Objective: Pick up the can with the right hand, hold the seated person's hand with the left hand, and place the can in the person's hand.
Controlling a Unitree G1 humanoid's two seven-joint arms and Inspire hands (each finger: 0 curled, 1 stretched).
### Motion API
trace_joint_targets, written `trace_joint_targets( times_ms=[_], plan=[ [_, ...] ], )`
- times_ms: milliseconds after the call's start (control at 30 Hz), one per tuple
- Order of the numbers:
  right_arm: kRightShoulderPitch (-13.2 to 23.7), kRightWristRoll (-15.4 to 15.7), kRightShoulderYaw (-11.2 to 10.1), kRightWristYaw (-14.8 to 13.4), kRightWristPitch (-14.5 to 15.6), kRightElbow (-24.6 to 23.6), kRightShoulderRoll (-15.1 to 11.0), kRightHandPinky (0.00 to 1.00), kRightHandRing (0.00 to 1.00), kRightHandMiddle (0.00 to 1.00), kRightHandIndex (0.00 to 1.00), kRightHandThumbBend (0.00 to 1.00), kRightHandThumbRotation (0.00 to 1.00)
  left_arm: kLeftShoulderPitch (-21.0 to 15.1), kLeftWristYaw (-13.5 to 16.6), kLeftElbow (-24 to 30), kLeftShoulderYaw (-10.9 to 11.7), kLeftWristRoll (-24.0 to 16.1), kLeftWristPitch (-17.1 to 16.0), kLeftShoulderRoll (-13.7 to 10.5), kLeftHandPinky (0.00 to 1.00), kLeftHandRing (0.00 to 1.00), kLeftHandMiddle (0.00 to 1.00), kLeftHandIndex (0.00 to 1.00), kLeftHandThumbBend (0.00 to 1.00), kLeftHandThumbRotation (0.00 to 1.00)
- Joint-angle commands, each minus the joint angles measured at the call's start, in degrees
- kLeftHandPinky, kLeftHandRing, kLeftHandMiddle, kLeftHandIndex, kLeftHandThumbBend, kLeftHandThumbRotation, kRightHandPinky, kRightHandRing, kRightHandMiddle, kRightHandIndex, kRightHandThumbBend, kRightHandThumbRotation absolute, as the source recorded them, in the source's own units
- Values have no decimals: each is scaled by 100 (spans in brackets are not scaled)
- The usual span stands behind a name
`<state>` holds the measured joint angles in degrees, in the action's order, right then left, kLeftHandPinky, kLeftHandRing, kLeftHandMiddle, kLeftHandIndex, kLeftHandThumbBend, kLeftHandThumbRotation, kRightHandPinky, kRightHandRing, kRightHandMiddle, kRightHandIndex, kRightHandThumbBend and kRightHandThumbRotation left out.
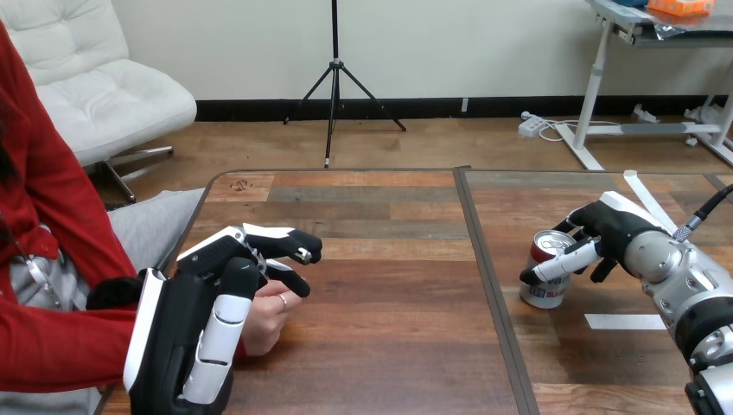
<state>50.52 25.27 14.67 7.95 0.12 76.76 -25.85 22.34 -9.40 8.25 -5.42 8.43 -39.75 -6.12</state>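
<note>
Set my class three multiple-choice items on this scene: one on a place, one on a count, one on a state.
1. Where is the can? A upright on the table; B in a basket; C on the floor.
2. How many cans are there? A one; B two; C three.
3. The right hand is: A flat on the table; B curled round the can; C holding a cup.
Key: 1 A, its base rests on the wood; 2 A, a single can shows; 3 B, its fingers wrap the can's side.
</note>
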Motion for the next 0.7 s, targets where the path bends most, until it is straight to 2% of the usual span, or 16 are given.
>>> trace_joint_targets(
  times_ms=[0,367,667],
  plan=[
    [366,-51,-95,-104,-114,-158,-207,62,69,71,66,100,15,-290,-3,-6,75,-16,-68,100,42,60,60,49,56,89],
    [264,-122,-161,-300,-283,-195,-191,61,67,67,61,95,6,-296,-10,-18,56,-8,-63,110,42,60,60,49,57,90],
    [141,-142,-213,-541,-558,-195,-154,56,60,60,52,87,1,-263,28,32,73,-62,-27,108,42,60,60,49,58,90]
  ],
)
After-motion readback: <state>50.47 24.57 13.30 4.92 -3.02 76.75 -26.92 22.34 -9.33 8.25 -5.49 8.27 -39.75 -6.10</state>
